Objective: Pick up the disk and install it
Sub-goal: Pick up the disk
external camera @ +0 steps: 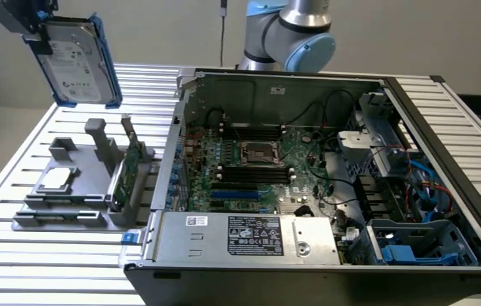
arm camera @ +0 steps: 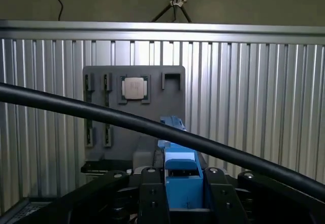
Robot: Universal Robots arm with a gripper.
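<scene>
Spanning the scene, the slatted metal surface point(external camera: 19, 166) carries an open computer case point(external camera: 249, 95) and, on the exterior view's left of it, a grey fixture point(external camera: 95, 159). The disk point(external camera: 77, 64) hangs in the air above that fixture, well clear of it, standing nearly on edge with its white label towards the camera. The hand point(external camera: 36, 29) is clamped on the disk's upper end; in the wrist view its fingers point(arm camera: 152, 198) pinch blue plastic between them. I judge the disk stiff and fairly heavy for its size, with smooth metal faces that could slip and insides that would not forgive a knock, so the blue side rails look the sound place to hold. A green card point(external camera: 128, 172) and a silver chip point(external camera: 58, 180) sit in the fixture
</scene>
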